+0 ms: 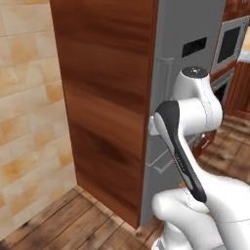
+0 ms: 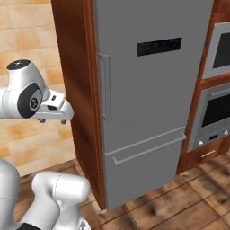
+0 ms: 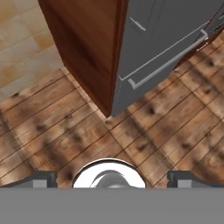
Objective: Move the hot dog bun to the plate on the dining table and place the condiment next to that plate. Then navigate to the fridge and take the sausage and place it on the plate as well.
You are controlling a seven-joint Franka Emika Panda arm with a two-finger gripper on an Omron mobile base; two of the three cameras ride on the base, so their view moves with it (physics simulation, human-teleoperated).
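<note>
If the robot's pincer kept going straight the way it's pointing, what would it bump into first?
Probably the wooden floor. The open, empty pincer looks down at the planks in front of the closed fridge, not at its doors. Nothing seems to lie between, though depth is hard to judge.

The fridge [image 2: 148, 103] stands shut, grey doors framed by reddish-brown wood panels, a dark display high on the upper door. The white arm [image 2: 27, 96] reaches in front of the tiled wall [image 2: 27, 49], left of the fridge; built-in ovens [image 2: 218, 103] sit to its right
</note>
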